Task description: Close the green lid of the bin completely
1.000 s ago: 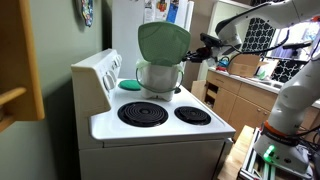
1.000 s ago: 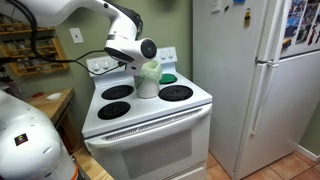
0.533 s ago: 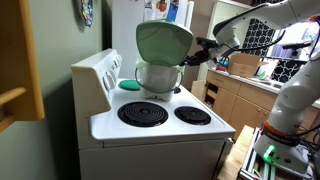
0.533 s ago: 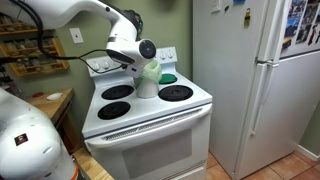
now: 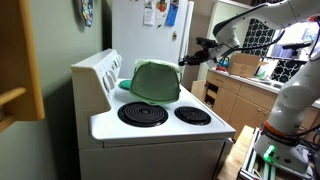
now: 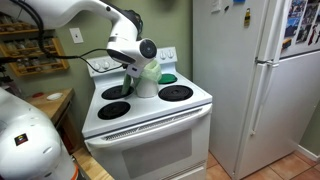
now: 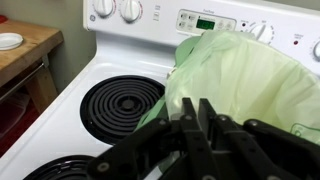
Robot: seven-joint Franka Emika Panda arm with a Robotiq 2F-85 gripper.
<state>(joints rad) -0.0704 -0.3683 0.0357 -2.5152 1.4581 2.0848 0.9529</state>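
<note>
My fingers (image 7: pixel 188 130) are nearly closed, dark and blurred along the bottom middle of the wrist view. They grip nothing that I can see. In an exterior view they (image 5: pixel 187 60) hang in the upper right of the frame, just off the top right edge of the green lid (image 5: pixel 155 82) and apart from it.

The green lid hangs open down the side of the bin, its face filling the middle of that frame and hiding the pale body behind it. It does not sit flat on the rim. In the wrist view the bag lining the open bin (image 7: pixel 240 80) is a broad pale-green shape across the right half, just above my fingers.

In an exterior view the bin (image 6: pixel 147 86) stands upright at the back of the white stove (image 6: pixel 150 125), left of centre in the frame, between the rear coil burners. My arm (image 6: pixel 128 45) reaches in above it from the upper left. A flat teal disc (image 6: pixel 168 77) lies just right of the bin. A coil burner (image 7: pixel 120 105) sits left of the lid in the wrist view, below the control panel (image 7: pixel 200 20). A white refrigerator (image 6: pixel 250 80) fills the right side.
</note>
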